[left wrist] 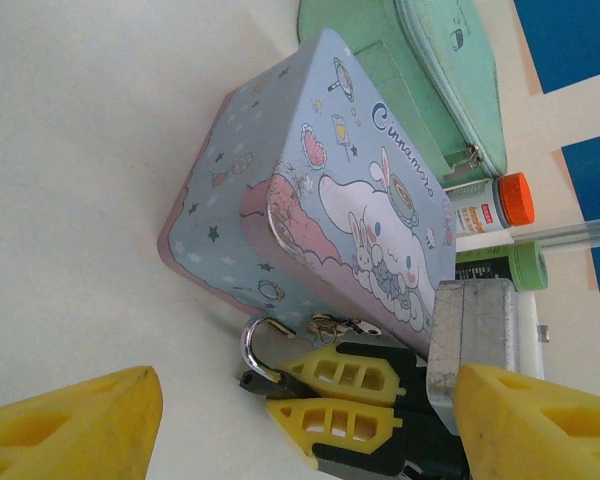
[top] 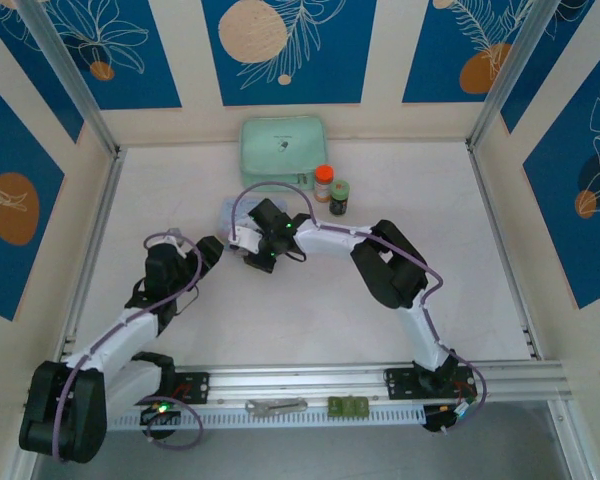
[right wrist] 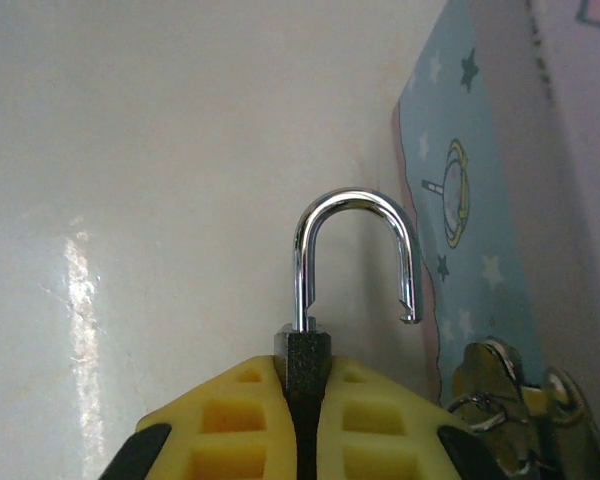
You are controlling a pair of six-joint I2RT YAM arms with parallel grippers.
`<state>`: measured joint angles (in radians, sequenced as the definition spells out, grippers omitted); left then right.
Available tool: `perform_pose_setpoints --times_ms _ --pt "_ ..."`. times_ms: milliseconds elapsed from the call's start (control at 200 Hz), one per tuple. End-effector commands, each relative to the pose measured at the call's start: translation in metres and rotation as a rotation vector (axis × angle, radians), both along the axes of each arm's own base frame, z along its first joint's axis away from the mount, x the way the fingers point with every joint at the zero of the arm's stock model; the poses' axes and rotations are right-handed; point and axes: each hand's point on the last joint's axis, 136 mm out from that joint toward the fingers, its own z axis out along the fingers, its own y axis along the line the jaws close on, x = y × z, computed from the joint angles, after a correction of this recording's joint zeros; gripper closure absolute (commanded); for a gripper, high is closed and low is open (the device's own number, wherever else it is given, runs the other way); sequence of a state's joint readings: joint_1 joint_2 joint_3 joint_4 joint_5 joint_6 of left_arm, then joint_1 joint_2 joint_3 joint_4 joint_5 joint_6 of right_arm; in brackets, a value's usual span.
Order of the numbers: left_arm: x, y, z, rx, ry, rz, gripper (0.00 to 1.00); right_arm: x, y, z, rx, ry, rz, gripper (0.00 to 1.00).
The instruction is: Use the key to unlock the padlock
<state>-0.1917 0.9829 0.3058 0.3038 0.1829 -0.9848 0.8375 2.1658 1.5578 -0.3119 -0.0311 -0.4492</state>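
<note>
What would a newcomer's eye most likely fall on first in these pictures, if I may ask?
First comes the padlock: its dark body is pinched between the yellow fingers of the right hand, and its silver shackle stands open with one end free. Just to its right is the metal clasp on the front of the pastel-blue cartoon tin.

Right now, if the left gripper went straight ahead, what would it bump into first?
Probably the right gripper, shut on the padlock, right in front of the open left gripper. The blue tin stands just behind. Depth is hard to judge, so it might reach the tin instead.
</note>
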Motion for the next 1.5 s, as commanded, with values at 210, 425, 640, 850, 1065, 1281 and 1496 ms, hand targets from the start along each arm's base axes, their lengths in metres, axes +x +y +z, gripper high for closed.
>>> perform_pose_setpoints --times_ms 210,425,640,850,1065,1281,1496 --pt "-0.001 0.026 0.002 0.063 -0.012 0.091 0.18 -0.028 0.016 0.041 0.106 0.086 -0.038 1.0" --pt "0.003 0.039 0.0 0.077 0.005 0.136 0.01 -0.036 -0.015 0.053 0.132 0.207 -0.281 1.0" --pt "0.006 0.044 0.004 0.103 0.002 0.153 0.0 -0.024 -0.083 0.064 0.147 0.275 -0.691 1.0" --pt "0.01 0.042 0.007 0.095 -0.011 0.15 0.0 -0.014 -0.161 0.062 0.174 0.331 -1.017 1.0" --pt "0.014 0.039 0.008 0.093 -0.009 0.133 0.0 -0.011 -0.223 0.042 0.121 0.384 -1.245 1.0" --pt "0.019 0.036 0.009 0.076 -0.009 0.129 0.0 -0.01 -0.236 0.017 0.082 0.419 -1.32 1.0" --pt "0.017 0.031 0.011 0.053 -0.003 0.105 0.0 -0.003 -0.233 0.004 0.068 0.42 -1.327 1.0"
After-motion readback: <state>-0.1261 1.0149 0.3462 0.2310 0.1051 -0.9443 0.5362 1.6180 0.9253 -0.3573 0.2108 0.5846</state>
